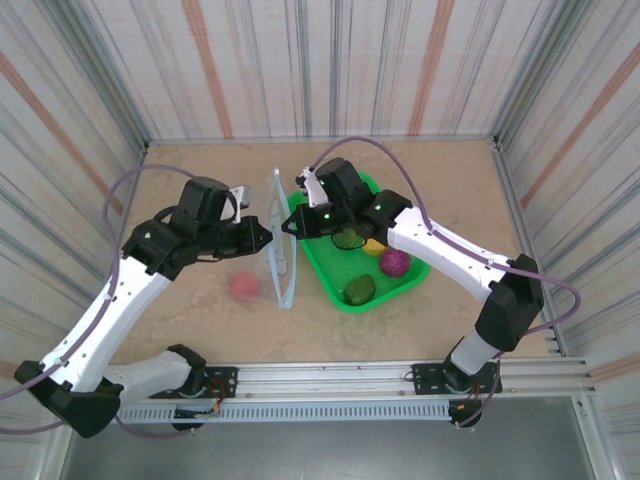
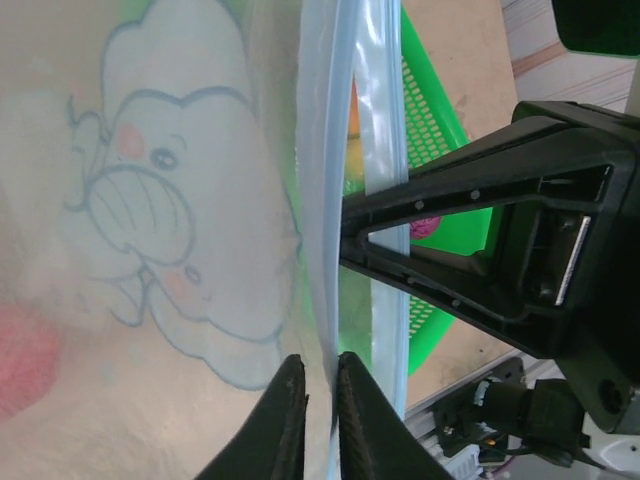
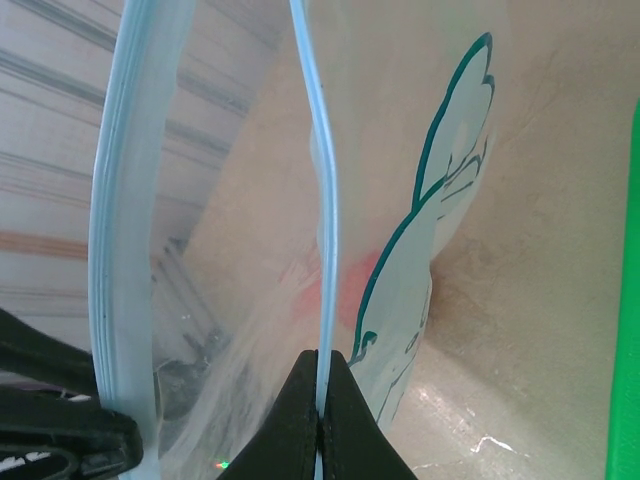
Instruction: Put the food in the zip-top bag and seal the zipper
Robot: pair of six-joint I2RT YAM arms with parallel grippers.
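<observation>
- Clamped on one zipper [image 3: 325, 200] strip each, the left hand [image 2: 320, 365] and right hand [image 3: 320, 360] spread the mouth.
- The zip-top bag [image 1: 283, 255] hangs upright over the surface [image 1: 440, 190]; probably light, limp and slippery, so grip the stiffer rim.
- More food [image 1: 395, 262] sits in the green basket [image 1: 412, 280].

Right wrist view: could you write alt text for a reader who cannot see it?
The right gripper, its dark jaws shut, pinches one pale blue zipper strip of the clear zip-top bag, whose mouth gapes open. The other strip bows out on the left, and a pink-red blur shows through the plastic, which carries a teal cartoon outline.
</observation>
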